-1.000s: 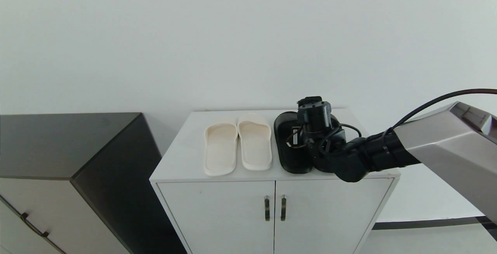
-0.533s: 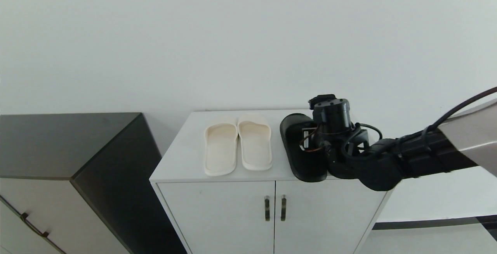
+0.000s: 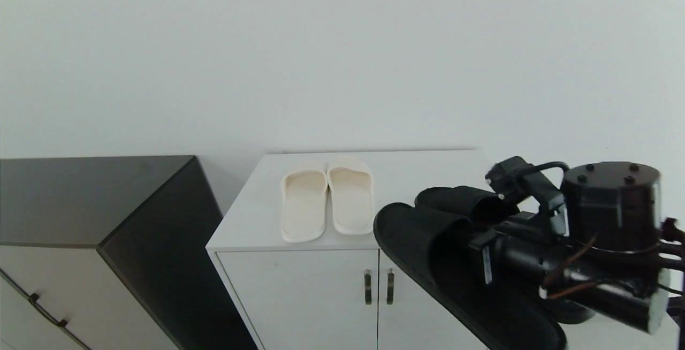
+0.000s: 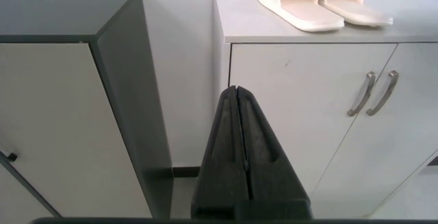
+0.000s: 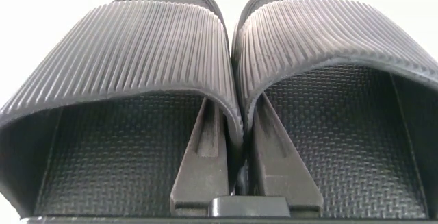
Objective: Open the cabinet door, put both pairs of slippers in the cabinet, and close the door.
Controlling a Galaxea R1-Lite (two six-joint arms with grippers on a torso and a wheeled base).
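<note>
You have a dark grey box-shaped cabinet (image 3: pixel 91 195) on the left in the head view, with a matte top and dark side panel. Its pale front panels (image 4: pixel 61 128) carry a small dark handle (image 3: pixel 48 311). A plain white wall (image 3: pixel 342 55) stands behind. A dark baseboard strip (image 4: pixel 183 172) runs along the wall's foot.

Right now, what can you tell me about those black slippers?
The black slippers are a pair of slides, seemingly rubbery, with ribbed straps and finely textured footbeds. They hang side by side in the air, tilted, in front of the white cabinet near its right end. The right gripper holds them, its fingers pinching their two inner side walls together. Nothing else touches them.
</note>
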